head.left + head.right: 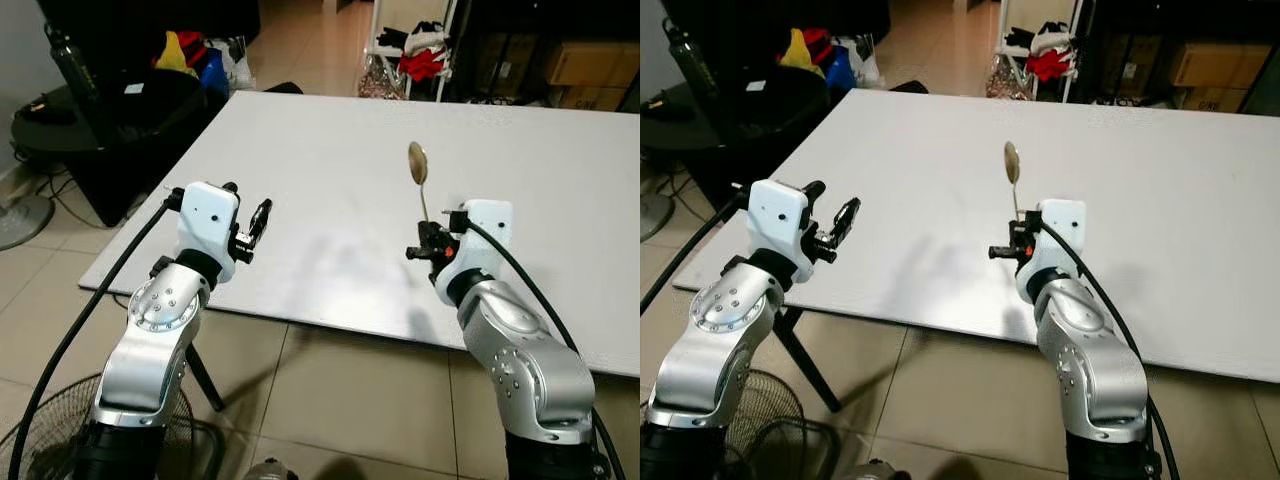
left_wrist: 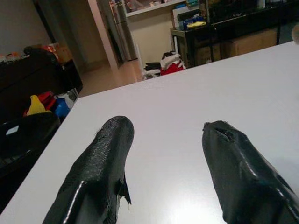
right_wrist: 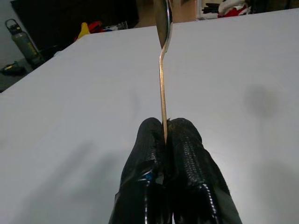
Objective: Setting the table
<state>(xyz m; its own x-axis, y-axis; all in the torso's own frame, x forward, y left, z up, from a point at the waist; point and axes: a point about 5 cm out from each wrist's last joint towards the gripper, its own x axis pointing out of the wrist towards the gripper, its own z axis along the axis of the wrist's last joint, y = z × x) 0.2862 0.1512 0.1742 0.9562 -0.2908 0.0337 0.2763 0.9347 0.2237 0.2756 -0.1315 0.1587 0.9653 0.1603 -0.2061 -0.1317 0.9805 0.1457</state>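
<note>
Spoon — thin metal, light, stiff, likely slippery; held nearly level over the white worktop, bowl forward. Right claw pinches the handle's rear end — a narrow hold, may pivot. Left claw spread wide, holding nothing, above the worktop's near edge.

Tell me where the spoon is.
The spoon is pinched by its handle in the right gripper, bowl forward, over the near edge of the white table.

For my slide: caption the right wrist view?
Right gripper pinches a thin golden metal spoon nearly level above the white table.
</note>
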